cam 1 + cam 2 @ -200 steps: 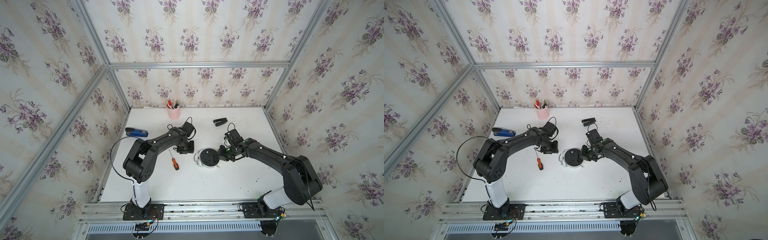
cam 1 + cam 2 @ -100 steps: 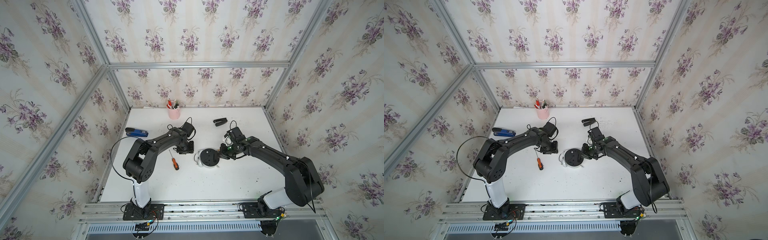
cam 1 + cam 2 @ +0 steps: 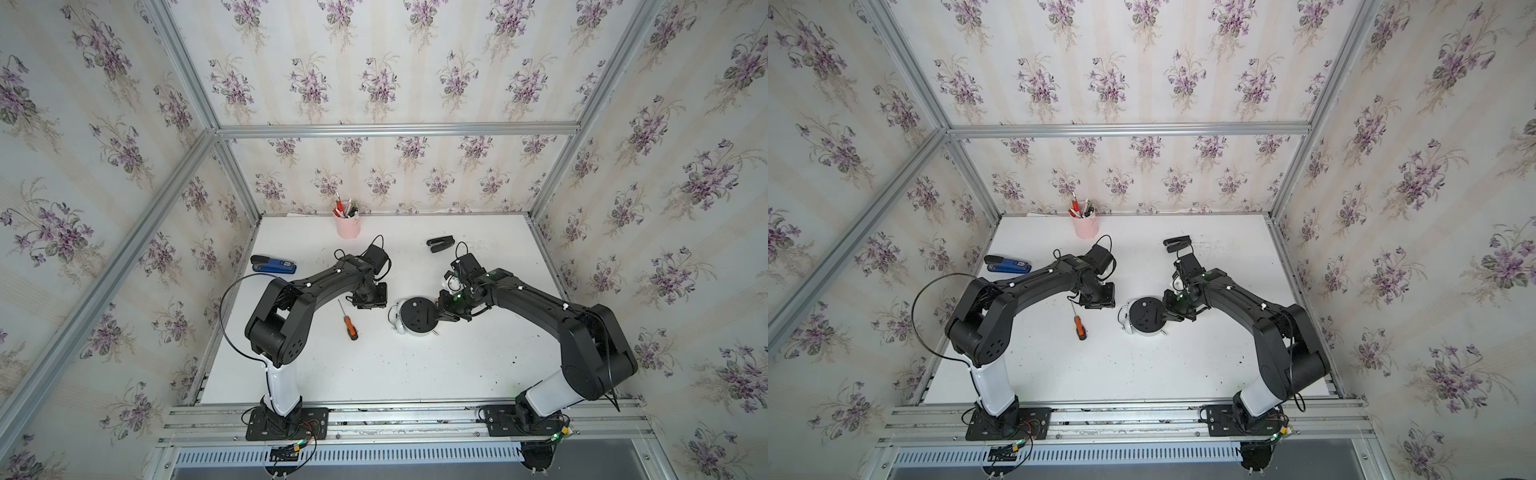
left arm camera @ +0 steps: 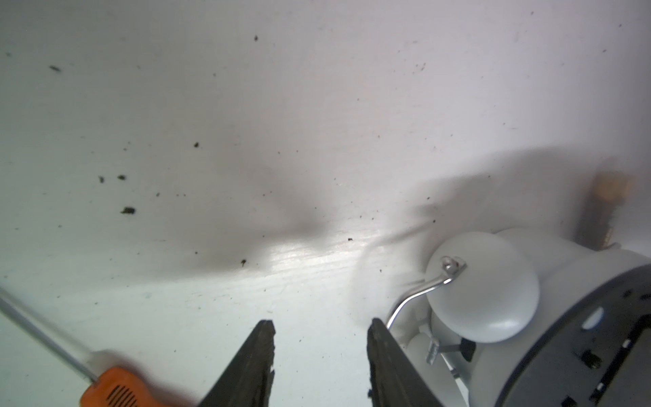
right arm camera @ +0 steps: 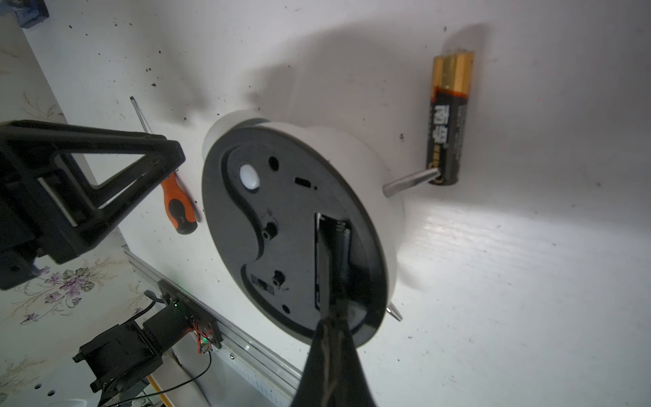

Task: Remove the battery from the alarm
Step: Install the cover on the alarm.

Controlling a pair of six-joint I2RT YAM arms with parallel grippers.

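— Where do we stand?

— I'd say the battery (image 5: 447, 119) is out. It lies flat on the table (image 3: 374, 374), on the side of the alarm (image 5: 281, 211) that faces the right edge, with its dark end touching one of the clock's metal feet (image 5: 411, 180). In both top views my right arm (image 3: 540, 303) hides it.

— And the grippers?

— The right gripper (image 5: 336, 243) is clenched on nothing, with its tips down in the open battery slot (image 5: 318, 264) on the black back. The left gripper (image 4: 320, 326) is released, half spread and empty. It hangs just beside the bell (image 4: 482, 289) and the wire handle (image 4: 415, 292), between the clock and the screwdriver (image 4: 116, 387).

— What worries you?

— Pulling the right one out. If I draw it off at a slant, the tips could catch the slot's rim and drag or tip the clock, which lies face down near the middle of the table. The foot would then shove the battery, and a round cell rolls, perhaps toward the right edge.

— And the left?

— One jaw stands close to the handle. A sideways move could hook that wire and swing the clock. I also can't tell whether the slot is truly empty, because the clenched tips cover it.
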